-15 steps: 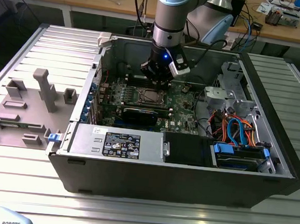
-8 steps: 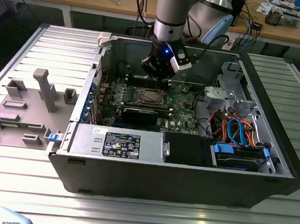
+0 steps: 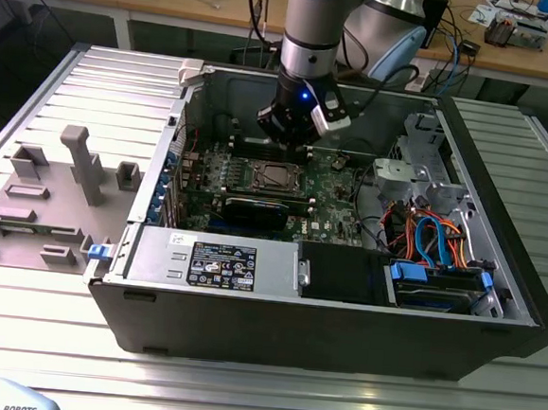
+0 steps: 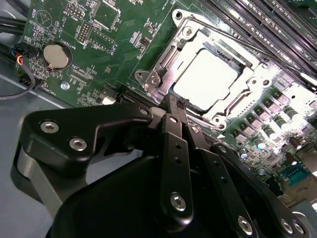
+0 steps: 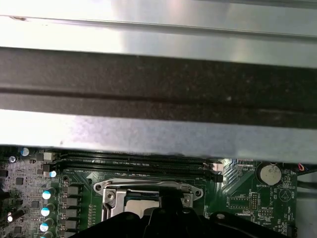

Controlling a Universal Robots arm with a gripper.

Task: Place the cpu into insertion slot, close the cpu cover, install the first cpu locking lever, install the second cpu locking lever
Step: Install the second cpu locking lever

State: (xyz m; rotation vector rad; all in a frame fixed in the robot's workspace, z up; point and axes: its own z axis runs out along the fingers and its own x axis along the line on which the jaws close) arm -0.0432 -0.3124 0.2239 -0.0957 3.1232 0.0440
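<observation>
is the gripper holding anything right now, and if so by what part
It cannot be told. In the second wrist view the gripper sits at the edge of the cpu cover, which lies closed over the cpu, but any hold there is hidden.

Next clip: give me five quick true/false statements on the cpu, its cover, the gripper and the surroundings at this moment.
1. The cpu lies in the insertion slot. True.
2. The cpu cover stands raised upright. False: it lies flat around the chip.
3. The gripper sits at the cover's edge. True.
4. The gripper carries the cpu. False: the chip sits in the socket.
5. The computer case stands upright. False: it lies on its side, open upward.
</observation>
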